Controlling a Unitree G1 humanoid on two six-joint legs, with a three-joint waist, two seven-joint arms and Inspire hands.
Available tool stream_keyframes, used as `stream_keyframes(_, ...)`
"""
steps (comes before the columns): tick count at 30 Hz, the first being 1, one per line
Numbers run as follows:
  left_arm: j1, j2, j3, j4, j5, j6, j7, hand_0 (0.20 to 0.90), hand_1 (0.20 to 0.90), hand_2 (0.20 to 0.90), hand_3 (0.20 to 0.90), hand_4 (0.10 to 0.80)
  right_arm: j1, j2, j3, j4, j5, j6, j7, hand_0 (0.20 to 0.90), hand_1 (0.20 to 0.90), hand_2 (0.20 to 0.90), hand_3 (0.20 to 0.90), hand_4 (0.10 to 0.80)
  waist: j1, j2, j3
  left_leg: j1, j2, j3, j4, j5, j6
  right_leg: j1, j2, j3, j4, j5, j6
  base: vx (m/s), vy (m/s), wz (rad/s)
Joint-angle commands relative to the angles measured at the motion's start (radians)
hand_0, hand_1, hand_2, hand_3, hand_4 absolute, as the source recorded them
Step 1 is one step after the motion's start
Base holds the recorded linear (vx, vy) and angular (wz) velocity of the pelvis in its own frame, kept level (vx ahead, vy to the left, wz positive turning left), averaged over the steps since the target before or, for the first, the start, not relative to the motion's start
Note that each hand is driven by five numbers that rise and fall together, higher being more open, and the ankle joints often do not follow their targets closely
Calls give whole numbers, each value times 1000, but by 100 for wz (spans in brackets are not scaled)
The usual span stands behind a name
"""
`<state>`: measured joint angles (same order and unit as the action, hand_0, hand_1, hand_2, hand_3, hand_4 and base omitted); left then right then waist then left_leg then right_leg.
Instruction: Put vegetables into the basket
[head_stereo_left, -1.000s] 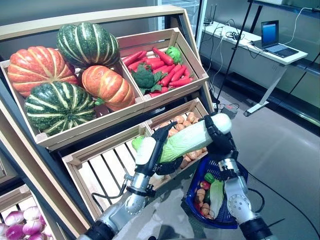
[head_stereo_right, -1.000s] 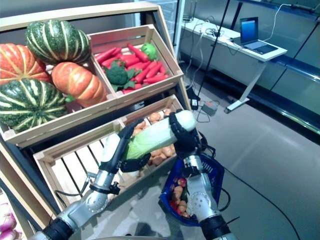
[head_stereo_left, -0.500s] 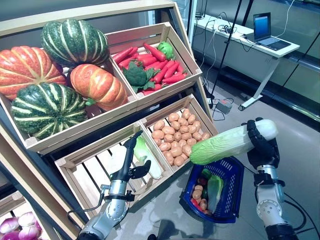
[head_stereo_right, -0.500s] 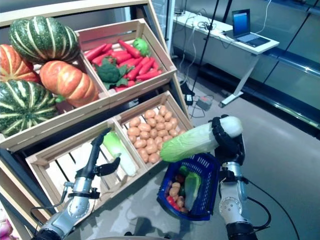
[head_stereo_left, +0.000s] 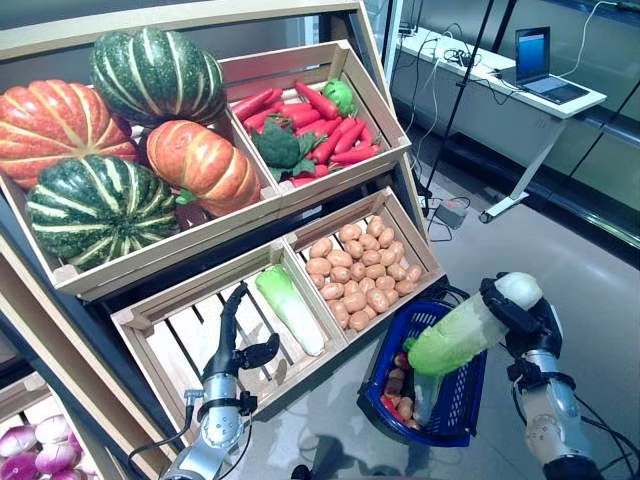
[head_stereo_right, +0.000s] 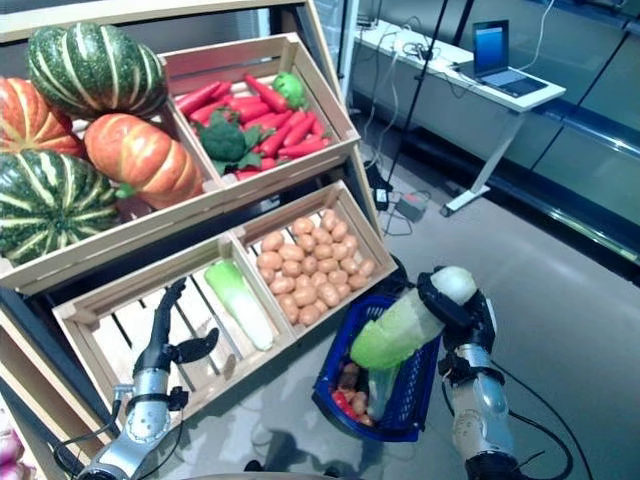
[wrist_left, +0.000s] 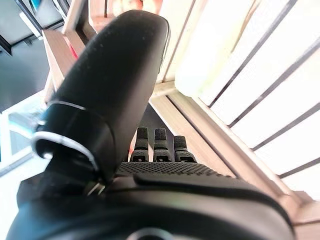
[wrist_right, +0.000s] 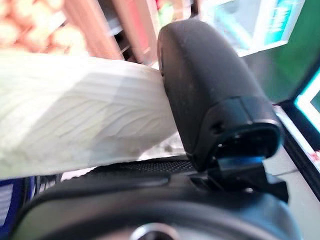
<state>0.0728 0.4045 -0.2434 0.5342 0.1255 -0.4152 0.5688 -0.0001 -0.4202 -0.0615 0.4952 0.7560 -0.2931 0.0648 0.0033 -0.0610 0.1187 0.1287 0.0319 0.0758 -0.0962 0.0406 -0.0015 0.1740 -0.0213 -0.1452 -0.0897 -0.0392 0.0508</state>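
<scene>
the cabbage (head_stereo_left: 462, 330) in my right hand (head_stereo_left: 520, 305) hangs over the basket (head_stereo_left: 455, 420); its left side already holds vegetables (head_stereo_left: 400, 385), the right side is free.

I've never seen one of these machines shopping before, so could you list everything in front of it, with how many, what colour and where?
Pumpkins: four, two orange and two striped green, upper left crate.
Red peppers: a pile, upper right crate, with dark green broccoli and one light green pepper.
Potatoes: many, tan, lower right crate.
Cabbage in crate: one, pale green, lower left crate.
Held cabbage: one, pale green, tilted leaf-end down over the basket.
Basket: one, blue, on the floor, already holding mixed vegetables.
Onions: several, purple, bottom left corner.
Laptop: one, open, on the white desk behind.
Left hand: open, before the lower left crate.
Right hand: fingers wrapped round the held cabbage.
</scene>
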Motion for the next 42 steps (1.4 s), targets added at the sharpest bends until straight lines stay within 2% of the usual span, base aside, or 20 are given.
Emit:
stream_keyframes(1,-121,10,19,-1,-31,-42,1,900,900,900,900,800,-190,-151,-30,23,-93,-61,-93,300,300,300,300,400,19,-1,8,54,-10,6,9,-122,27,19,6,-19,2,2,-47,25,-77,5)
stream_keyframes(7,-149,37,5,-32,-63,-38,-20,900,900,900,900,800,-277,-201,4,132,-108,-35,-190,300,300,300,300,400,42,5,38,45,-14,-11,9,-115,26,16,4,-29,2,4,-49,32,-68,4)
stream_keyframes(10,-204,53,-3,-52,-92,-38,-15,900,900,900,900,800,-354,-213,31,166,-102,-32,-243,300,300,300,300,400,48,15,82,-10,-16,-18,47,-110,27,-41,-2,-35,58,-7,-55,-122,-48,4)
stream_keyframes(14,-304,62,-23,-73,-139,-46,-6,900,900,900,900,800,-464,-245,34,258,-71,-50,-271,300,300,300,300,400,49,44,181,-118,-28,-35,155,-121,23,-126,-14,-61,150,-32,-65,-181,-38,18)
stream_keyframes(19,-335,61,-36,-105,-166,-80,-11,900,900,900,900,800,-505,-257,23,307,-12,-53,-287,300,300,300,300,400,51,62,253,-210,-40,-43,273,-145,18,-187,-26,-86,226,-56,-78,-121,-36,14)
stream_keyframes(26,-378,56,-77,-168,-192,-118,-2,900,900,900,900,800,-563,-244,30,329,54,-65,-287,300,300,300,300,400,39,88,346,-408,-34,-30,568,-228,17,-360,-58,-115,483,-133,-117,-147,-15,2)
stream_keyframes(30,-396,58,-85,-236,-238,-130,-1,900,900,900,900,800,-599,-223,30,345,86,-69,-294,300,300,300,300,400,29,103,380,-560,-36,-19,807,-314,40,-510,-87,-122,727,-208,-145,-120,-37,1)
stream_keyframes(31,-395,56,-84,-250,-245,-131,-5,900,900,900,900,800,-603,-217,32,346,84,-71,-298,300,300,300,300,400,30,104,385,-564,-36,-16,822,-327,46,-522,-88,-113,749,-214,-144,-103,-19,4)
stream_keyframes(32,-398,57,-83,-263,-248,-132,-9,900,900,900,900,800,-610,-214,33,346,80,-72,-301,300,300,300,300,400,27,105,388,-598,-37,-16,865,-337,55,-557,-96,-114,797,-228,-150,-80,-8,0)
stream_keyframes(34,-408,55,-92,-291,-240,-140,-5,900,900,900,900,800,-633,-214,37,352,75,-68,-312,300,300,300,300,400,29,110,395,-645,-42,-23,933,-345,59,-605,-104,-105,864,-250,-150,-87,-10,0)
stream_keyframes(38,-417,66,-116,-356,-217,-135,12,900,900,900,900,800,-668,-230,37,381,69,-60,-321,300,300,300,300,400,26,119,400,-753,-40,-17,1101,-390,73,-717,-119,-91,1034,-309,-168,-48,-25,1)
stream_keyframes(42,-421,74,-133,-372,-228,-131,21,900,900,900,900,800,-690,-248,33,401,59,-58,-336,300,300,300,300,400,26,121,401,-805,-40,-14,1171,-415,85,-780,-128,-80,1114,-335,-172,-24,-34,-3)
